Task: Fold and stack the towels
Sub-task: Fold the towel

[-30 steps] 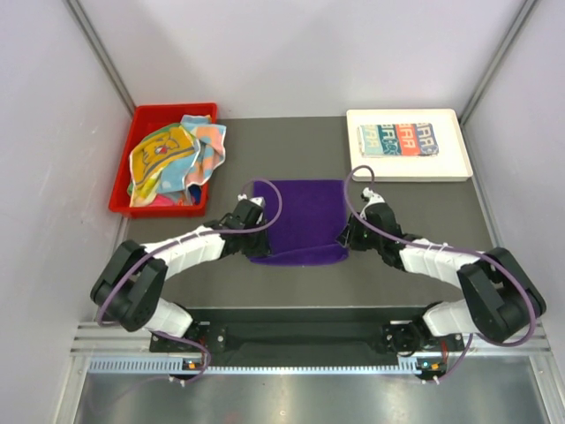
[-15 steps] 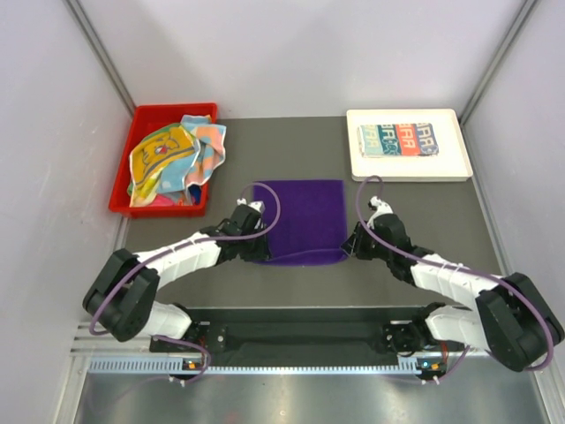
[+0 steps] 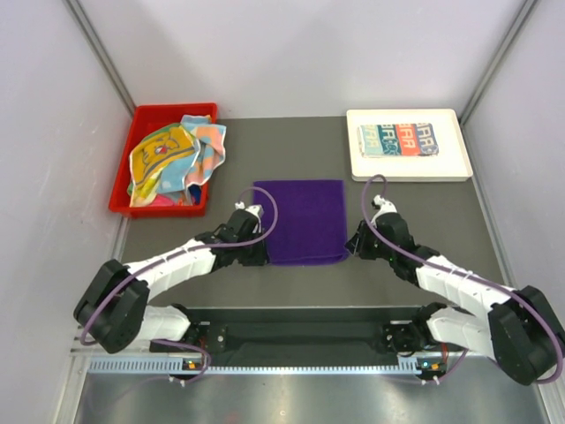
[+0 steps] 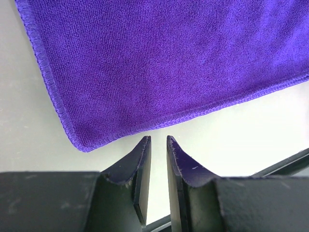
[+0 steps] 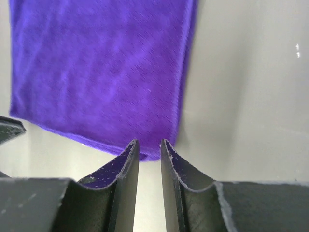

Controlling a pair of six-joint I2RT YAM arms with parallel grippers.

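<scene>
**Purple towel (image 3: 305, 221) lies flat at centre of the bench (image 3: 441, 208); both tools empty at its lower edge.**
Left tool (image 4: 158, 139) and right tool (image 5: 148, 141) each stand parted by a narrow slit, gripping nothing, tips at the lower corners. Cloth judged light, limp and grippy; best pinched at both hemmed corners together, or it will sag. Folded towel (image 3: 399, 140) sits in the white tray (image 3: 452, 170), upper right; loose towels (image 3: 172, 159) in the red bin (image 3: 121, 196), upper left.
</scene>
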